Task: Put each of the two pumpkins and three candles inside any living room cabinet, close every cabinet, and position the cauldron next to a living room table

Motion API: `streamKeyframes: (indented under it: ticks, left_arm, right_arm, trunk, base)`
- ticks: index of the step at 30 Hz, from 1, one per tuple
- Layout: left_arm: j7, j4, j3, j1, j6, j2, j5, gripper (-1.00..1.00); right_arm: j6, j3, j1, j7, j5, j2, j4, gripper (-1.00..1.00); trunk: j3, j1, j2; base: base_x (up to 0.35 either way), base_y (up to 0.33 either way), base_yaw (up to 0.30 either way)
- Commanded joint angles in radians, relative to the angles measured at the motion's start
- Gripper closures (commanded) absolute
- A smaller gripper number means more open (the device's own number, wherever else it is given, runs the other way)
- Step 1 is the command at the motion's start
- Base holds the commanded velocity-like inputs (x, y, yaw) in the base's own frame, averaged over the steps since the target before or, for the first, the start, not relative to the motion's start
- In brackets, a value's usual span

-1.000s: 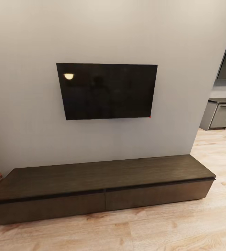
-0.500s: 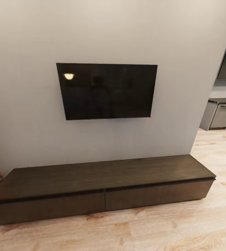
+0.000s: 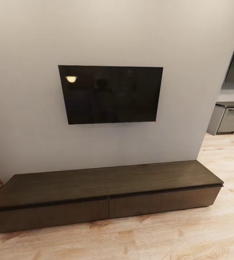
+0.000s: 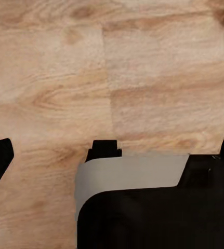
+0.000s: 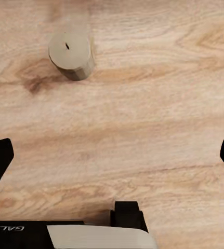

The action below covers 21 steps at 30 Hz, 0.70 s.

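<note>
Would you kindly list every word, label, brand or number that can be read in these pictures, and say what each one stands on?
"GALA": white letters, shown upside down and cut off by the picture's edge, on the robot's black body in the right wrist view.
No other text: the television, the cabinet, the candle on the wooden floor and the kitchen units carry none that can be read.

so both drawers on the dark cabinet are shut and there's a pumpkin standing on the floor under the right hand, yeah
One thing is off: it is a candle, not a pumpkin. The right wrist view shows a stubby tan cylinder standing upright on the wood floor ahead of the right hand. The head view shows the cabinet with both drawer fronts shut.
</note>
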Motion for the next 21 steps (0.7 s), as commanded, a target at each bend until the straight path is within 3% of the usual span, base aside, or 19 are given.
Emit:
streamKeyframes:
  ticks: [1,2,4,6,7,11,14,17,21]
  left_arm:
    - [-0.001,-0.035,0.000,0.000,0.011,-0.004,0.003,-1.00]
    - [-0.001,-0.202,-0.002,0.002,0.077,-0.024,0.029,-1.00]
    - [-0.001,-0.298,-0.003,0.003,0.130,-0.039,0.042,-1.00]
    - [0.001,-0.441,-0.006,0.004,0.198,-0.067,0.054,-1.00]
    - [0.007,-0.532,-0.008,0.008,0.231,-0.085,0.059,-1.00]
    - [0.025,-0.713,-0.012,0.029,0.296,-0.115,0.065,-1.00]
    - [0.039,-0.834,-0.013,0.044,0.355,-0.130,0.067,-1.00]
    - [0.051,-0.938,-0.024,0.057,0.414,-0.143,0.069,-1.00]
    - [0.066,-1.071,-0.080,0.082,0.484,-0.160,0.072,-1.00]
  right_arm:
    - [0.003,0.000,-0.005,-0.001,-0.001,0.000,-0.017,-1.00]
    - [0.011,-0.002,-0.014,-0.001,-0.002,0.004,-0.114,-1.00]
    - [0.022,-0.002,-0.016,-0.002,-0.001,0.004,-0.178,-1.00]
    - [0.069,-0.003,-0.017,-0.002,-0.001,0.003,-0.302,-1.00]
    - [0.133,-0.003,-0.015,-0.002,0.000,0.005,-0.417,-1.00]
    - [0.295,-0.001,0.002,-0.002,0.001,0.003,-0.693,-1.00]
    - [0.385,-0.003,0.047,0.001,0.001,0.002,-0.865,-1.00]
    - [0.439,-0.005,0.082,0.002,0.001,0.001,-0.996,-1.00]
    - [0.479,-0.005,0.117,0.002,0.002,0.000,-1.162,-1.00]
  trunk:
    - [-0.001,0.000,-0.001]
    - [-0.001,0.000,-0.001]
    - [-0.001,0.000,-0.001]
    - [-0.001,0.000,-0.001]
    - [-0.001,0.000,-0.001]
    - [-0.001,0.000,-0.001]
    - [-0.001,0.000,-0.001]
    - [-0.001,0.000,-0.001]
    - [-0.001,0.000,-0.001]
  base:
    - [0.000,0.000,0.000]
    - [0.000,0.000,0.000]
    - [0.000,0.000,0.000]
    - [0.000,0.000,0.000]
    - [0.000,0.000,0.000]
    - [0.000,0.000,0.000]
    - [0.000,0.000,0.000]
    - [0.000,0.000,0.000]
    - [0.000,0.000,0.000]
